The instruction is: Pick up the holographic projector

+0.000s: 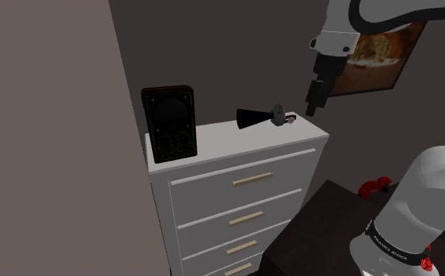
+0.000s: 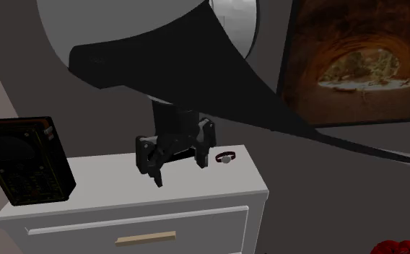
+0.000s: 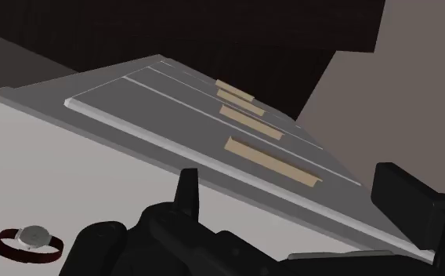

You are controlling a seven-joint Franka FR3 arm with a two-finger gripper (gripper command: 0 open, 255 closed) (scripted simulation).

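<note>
One black projector point(image 1: 260, 118) is sitting on the white dresser point(image 1: 229, 143) top, between one dark speaker box point(image 1: 169, 124) and one wristwatch point(image 2: 225, 158) (four drawer handles counted). One hand point(image 1: 316, 102) is hovering above the watch end, fingers apart.

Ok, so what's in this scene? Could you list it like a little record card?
furniture: white dresser with drawers
projector: black, lying on the dresser top
watch: on the top right beside the projector
dark box: upright at the top's other end
end effector: black, in the air above the watch end of the dresser, not touching the projector
wall: framed picture behind the arm
task status: projector not yet picked up
</note>
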